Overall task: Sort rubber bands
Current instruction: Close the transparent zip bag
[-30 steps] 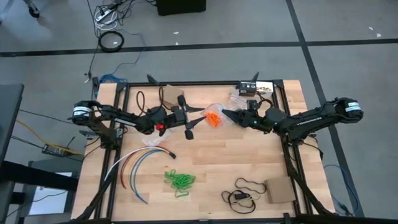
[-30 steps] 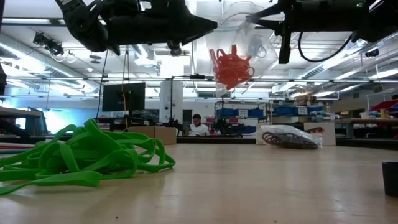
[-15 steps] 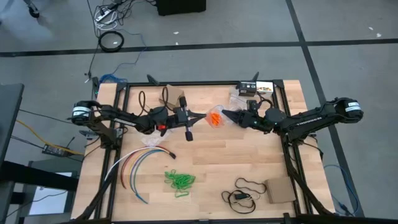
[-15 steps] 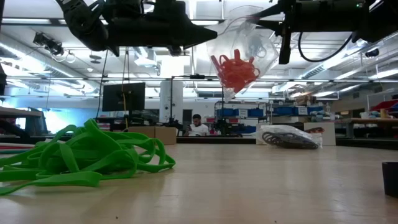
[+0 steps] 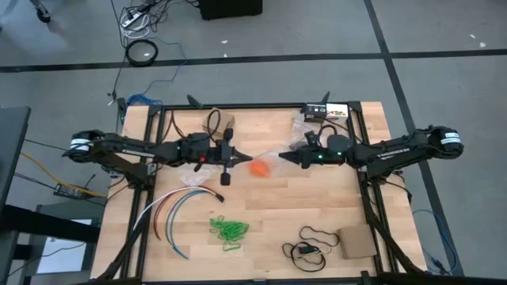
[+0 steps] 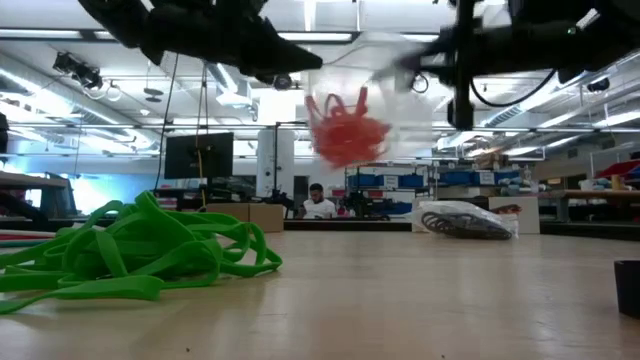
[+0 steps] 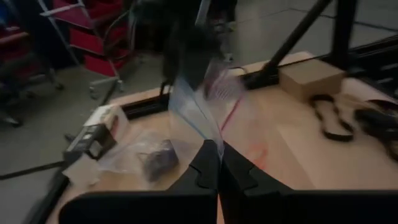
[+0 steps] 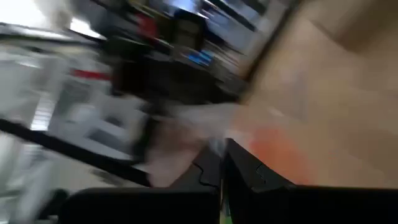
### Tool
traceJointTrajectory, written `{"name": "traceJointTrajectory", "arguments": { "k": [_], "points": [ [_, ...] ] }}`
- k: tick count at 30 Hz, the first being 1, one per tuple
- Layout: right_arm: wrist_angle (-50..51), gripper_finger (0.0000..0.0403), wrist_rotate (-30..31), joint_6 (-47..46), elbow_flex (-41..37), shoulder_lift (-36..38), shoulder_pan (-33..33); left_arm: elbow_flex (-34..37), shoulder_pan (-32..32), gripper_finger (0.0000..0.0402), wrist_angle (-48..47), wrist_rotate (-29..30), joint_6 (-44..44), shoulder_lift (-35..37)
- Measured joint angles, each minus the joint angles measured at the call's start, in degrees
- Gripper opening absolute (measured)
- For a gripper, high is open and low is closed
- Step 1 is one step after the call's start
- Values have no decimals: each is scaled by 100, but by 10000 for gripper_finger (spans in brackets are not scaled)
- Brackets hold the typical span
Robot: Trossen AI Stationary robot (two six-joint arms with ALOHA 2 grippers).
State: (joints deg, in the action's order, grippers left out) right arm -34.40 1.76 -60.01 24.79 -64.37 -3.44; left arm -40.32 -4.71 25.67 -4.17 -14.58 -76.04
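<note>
Above table (image 5: 317, 206): blurred clear bag (image 6: 365, 100); orange rubber bands (image 6: 345, 128) inside.

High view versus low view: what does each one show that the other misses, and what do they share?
Only the high view shows the black cord loop and which arm is which: left gripper and right gripper both shut on the clear bag between them. Only the low view shows that the bag hangs well above the table, and a person in the room behind. Both show the orange rubber bands in the bag and the green rubber bands lying on the table.
</note>
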Motion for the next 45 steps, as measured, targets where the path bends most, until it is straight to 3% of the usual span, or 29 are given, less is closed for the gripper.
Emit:
{"name": "traceJointTrajectory", "arguments": {
  "k": [6,12,19,26,34,45],
  "points": [
    [1670,4,-129,717,848,-23,-214,-2,-4,1,-277,-151,21,132],
    [3748,4,-22,2109,2443,-234,-208,-9,-95,1,-350,-39,19,120],
    [6065,4,-2,3213,4326,-1597,-95,-323,-129,0,-544,-24,12,123],
    [8373,4,479,3818,5836,-2777,-73,-806,-129,0,-1957,106,-29,128],
    [8921,4,701,4312,6149,-2903,43,-972,-129,0,-2850,152,-52,128],
    [9566,4,547,4462,6146,-2841,44,-977,-129,0,-3084,-27,3,128]
  ]
}}
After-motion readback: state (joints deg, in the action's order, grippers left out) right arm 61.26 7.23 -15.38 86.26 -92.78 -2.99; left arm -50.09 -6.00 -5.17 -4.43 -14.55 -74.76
